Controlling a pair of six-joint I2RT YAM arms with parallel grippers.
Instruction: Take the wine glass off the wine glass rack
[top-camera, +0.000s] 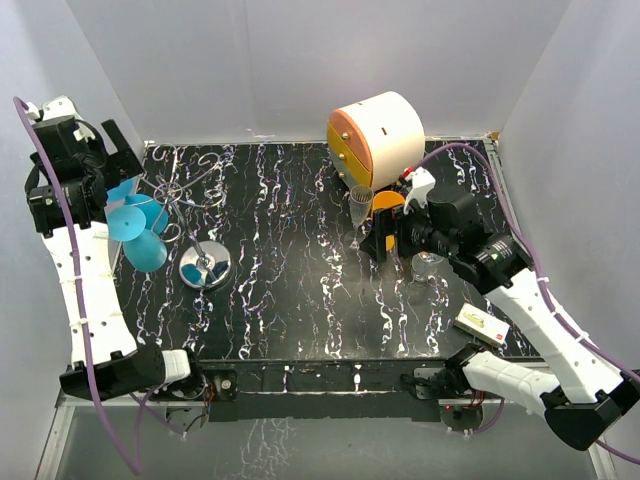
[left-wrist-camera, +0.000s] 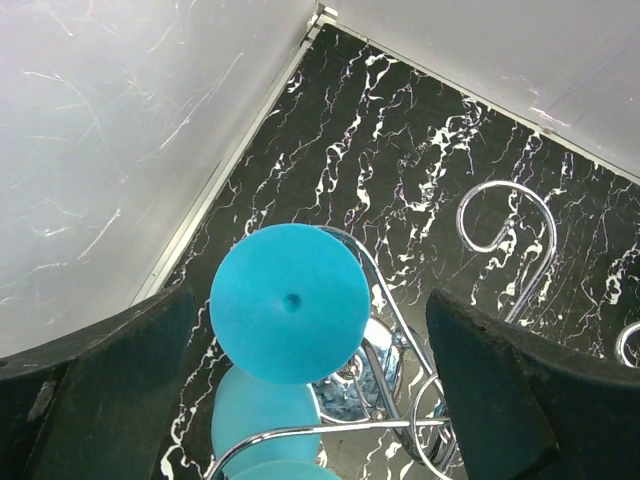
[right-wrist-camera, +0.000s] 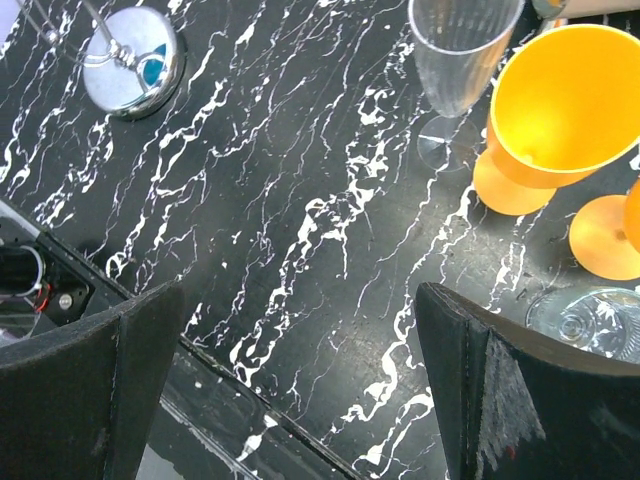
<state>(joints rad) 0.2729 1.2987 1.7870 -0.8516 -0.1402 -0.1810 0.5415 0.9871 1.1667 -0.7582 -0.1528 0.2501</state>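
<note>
Plainly, left pincer (left-wrist-camera: 310, 385) gapes wide facing the blue wine glass (left-wrist-camera: 290, 300); right pincer (right-wrist-camera: 300, 390) gapes too.

Top camera looked down from high; both wrist cameras hung close, facing downward — all shared the wine glass rack (top-camera: 206, 266).

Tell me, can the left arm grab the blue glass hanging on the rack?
Probably yes. The left gripper is open, and the blue glass shows its round foot right between the fingers, with nothing in front. Wires of the rack curl close by, so it may brush them.
</note>
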